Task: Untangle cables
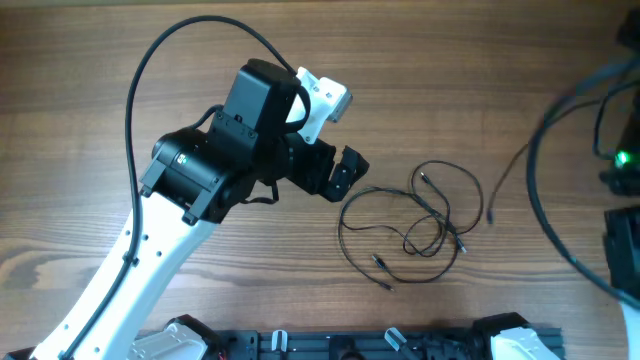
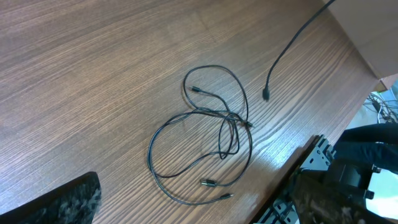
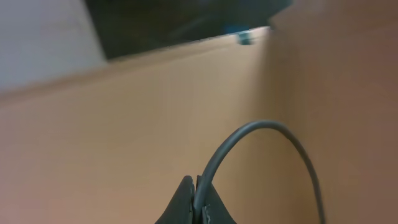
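**Table** (image 1: 480, 60): brown wood, grain running left to right when seen from above.

**Cables** (image 1: 415, 220): thin black wires lying flat on the table, right of centre. They form a few loose loops that cross one another in a knot near the middle (image 2: 233, 121). Small plugs finish the ends, and two of these (image 2: 208, 182) lie close together at the tangle's front edge. Neither gripper touches them.

**Left gripper** (image 1: 343, 172): black, jaws spread wide with nothing between them. It sits just left of the tangle and clear of the wires. In the wrist view its fingers (image 2: 68, 202) show at the bottom corners, with the cables between them.

**Left arm** (image 1: 150, 250): white link with black joints and one small green lamp (image 1: 183, 157).

**Single wire** (image 1: 510, 175): black, coming in from the right. Its plug end (image 2: 266, 94) lies near the tangle but apart from it.

**Right gripper** (image 3: 196, 202): jaws pressed together. A grey lead (image 3: 267, 127) arcs up from the tips, but the view is blurred and I cannot tell whether it is pinched. The backdrop is tan.

**Right arm** (image 1: 622, 215): dark, partly in view at the right edge, with a green lamp lit (image 1: 622, 158).
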Available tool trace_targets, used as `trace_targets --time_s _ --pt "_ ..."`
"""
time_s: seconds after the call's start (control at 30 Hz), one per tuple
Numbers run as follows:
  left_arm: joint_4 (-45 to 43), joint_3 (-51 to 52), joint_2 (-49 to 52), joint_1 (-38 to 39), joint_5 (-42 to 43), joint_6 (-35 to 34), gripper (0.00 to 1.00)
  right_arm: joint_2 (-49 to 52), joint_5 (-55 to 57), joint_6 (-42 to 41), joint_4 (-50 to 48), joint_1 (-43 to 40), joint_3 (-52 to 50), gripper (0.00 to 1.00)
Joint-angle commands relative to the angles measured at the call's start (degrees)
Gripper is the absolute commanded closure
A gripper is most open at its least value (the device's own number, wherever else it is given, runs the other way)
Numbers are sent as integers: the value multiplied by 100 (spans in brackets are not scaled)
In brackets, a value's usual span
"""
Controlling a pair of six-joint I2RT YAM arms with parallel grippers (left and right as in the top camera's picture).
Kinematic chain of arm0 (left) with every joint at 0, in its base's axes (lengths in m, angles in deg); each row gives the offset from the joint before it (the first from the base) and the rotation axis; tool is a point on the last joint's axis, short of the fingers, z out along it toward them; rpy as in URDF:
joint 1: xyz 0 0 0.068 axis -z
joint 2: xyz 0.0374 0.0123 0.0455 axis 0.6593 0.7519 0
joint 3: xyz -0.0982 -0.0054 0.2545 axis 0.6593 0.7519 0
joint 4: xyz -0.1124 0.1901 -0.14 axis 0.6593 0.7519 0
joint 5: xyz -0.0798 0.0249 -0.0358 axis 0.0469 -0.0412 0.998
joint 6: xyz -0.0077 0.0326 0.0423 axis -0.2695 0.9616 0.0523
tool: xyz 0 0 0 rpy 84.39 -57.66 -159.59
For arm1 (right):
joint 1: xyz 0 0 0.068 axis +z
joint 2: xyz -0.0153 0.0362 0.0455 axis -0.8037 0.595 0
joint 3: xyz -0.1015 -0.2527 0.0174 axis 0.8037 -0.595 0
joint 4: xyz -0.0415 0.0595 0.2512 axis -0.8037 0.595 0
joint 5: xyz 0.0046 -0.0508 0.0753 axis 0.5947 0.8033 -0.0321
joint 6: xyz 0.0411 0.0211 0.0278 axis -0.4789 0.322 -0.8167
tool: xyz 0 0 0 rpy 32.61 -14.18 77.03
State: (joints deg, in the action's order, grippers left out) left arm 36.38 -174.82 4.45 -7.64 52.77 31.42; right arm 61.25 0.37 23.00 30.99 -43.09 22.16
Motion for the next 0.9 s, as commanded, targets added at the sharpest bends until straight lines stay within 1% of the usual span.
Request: trace_targets --time_s 0.0,0.1,0.2,0.27,0.37,0.4,0.5,0.67,0.7,0.77,0.87 --pt "0 -70 61 4 -33 -74 0 286 1001 1027 190 -490 111 96" --pt "2 -70 61 4 -33 -74 0 437 992 782 697 -1196 111 96" --pt "0 -70 61 4 -33 -74 0 555 619 103 1381 -2068 111 96" --pt "0 -70 61 4 -33 -74 0 601 26 -343 1794 -2662 111 96" --pt "0 -70 61 4 -33 -74 0 675 -1368 -1014 2280 -3753 111 96" --pt "0 -70 61 4 -33 -74 0 723 -2000 -1224 2393 -4172 107 96" --pt "0 -70 61 4 -33 -74 0 837 -2918 -1495 2553 -4918 107 96" --pt "0 -70 61 4 -33 -74 0 1064 -3851 -1659 2750 -6048 105 96" --pt "0 -70 61 4 -33 -74 0 1119 -3987 -1797 2789 -6275 105 96" --pt "0 -70 61 4 -33 -74 0 1176 -4321 -1961 2800 -6535 105 96" --pt "0 -70 61 4 -33 -74 0 1292 -5243 -2229 2673 -6944 105 96"
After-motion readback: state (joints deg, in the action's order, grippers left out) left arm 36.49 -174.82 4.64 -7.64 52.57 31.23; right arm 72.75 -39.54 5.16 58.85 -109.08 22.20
